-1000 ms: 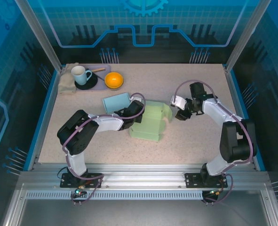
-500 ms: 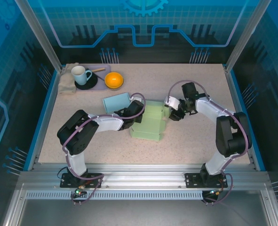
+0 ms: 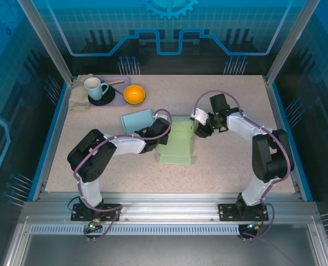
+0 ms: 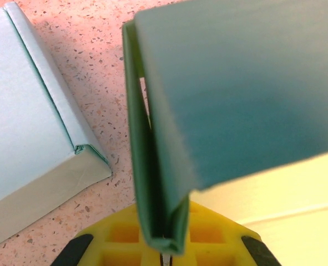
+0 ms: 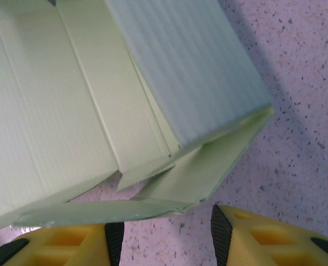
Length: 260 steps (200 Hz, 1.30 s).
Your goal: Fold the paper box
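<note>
The pale green paper box [image 3: 177, 145] lies mid-table, its side flaps folded up. My left gripper [image 3: 157, 133] is at the box's left edge, shut on a doubled-over green wall [image 4: 152, 166]; the fold sits right between the yellow fingers [image 4: 219, 233] in the left wrist view. My right gripper [image 3: 200, 128] is at the box's upper right corner and stands open. In the right wrist view, its black pads [image 5: 221, 231] straddle bare table just below a loose corner flap [image 5: 208, 172] of the box [image 5: 58, 100]. Nothing is between them.
A light blue folded box [image 3: 137, 120] [image 4: 30, 127] lies just left of the green one, close to my left gripper. At the back left stand a white cup [image 3: 95, 87] on a dark saucer, an orange bowl [image 3: 134, 94] and a cloth [image 3: 79, 98].
My right gripper has moved left, up against the box's right side, and the right flap has folded inward, so the box looks narrower. The left gripper has kept its hold in place.
</note>
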Tool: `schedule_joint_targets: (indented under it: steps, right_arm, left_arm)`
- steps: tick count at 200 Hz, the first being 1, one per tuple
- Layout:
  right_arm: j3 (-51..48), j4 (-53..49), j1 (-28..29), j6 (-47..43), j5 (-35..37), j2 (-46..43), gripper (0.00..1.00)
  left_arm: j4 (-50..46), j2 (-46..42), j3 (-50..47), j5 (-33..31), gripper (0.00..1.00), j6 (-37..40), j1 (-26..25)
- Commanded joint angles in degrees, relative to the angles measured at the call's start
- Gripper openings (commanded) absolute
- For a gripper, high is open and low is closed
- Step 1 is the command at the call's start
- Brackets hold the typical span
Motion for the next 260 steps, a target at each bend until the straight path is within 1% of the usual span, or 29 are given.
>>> schedule_joint_targets:
  steps: [1,80,112,138,167,191,218,241,260]
  right_arm:
    - [2.57,3.01,1.88,3.23,-0.53,1.86,0.48]
    - [3.56,7.64,5.60,10.30,1.90,4.77,0.47]
    - [4.26,9.54,6.49,15.65,2.61,5.69,0.47]
    - [6.33,7.59,8.15,16.64,4.47,6.35,0.48]
    - [8.44,5.93,8.25,21.66,5.27,7.32,0.48]
    - [7.30,7.63,8.48,24.00,6.31,6.64,0.47]
    - [5.65,9.07,9.36,25.50,10.72,5.57,0.46]
    - [4.62,9.91,10.36,26.78,13.94,4.63,0.45]
    - [1.91,12.69,10.50,27.95,14.13,2.25,0.45]
  left_arm:
    - [-6.77,1.82,-0.77,4.69,0.00,1.48,-0.56]
    - [-5.67,1.82,-1.47,5.73,0.00,1.57,-0.56]
    - [-5.45,1.82,-1.55,6.06,0.00,1.78,-0.57]
    - [-5.30,1.58,-1.82,6.20,0.00,2.05,-0.56]
    - [-5.44,1.25,-1.71,6.53,0.00,1.68,-0.59]
    - [-8.12,0.13,-0.56,6.84,0.00,0.14,-0.56]
    - [-14.19,-0.99,2.67,6.36,0.00,-3.17,-0.52]
    - [-18.49,-1.75,5.62,7.41,0.00,-5.99,-0.38]
    - [-21.19,-3.13,7.14,9.35,0.00,-8.16,0.08]
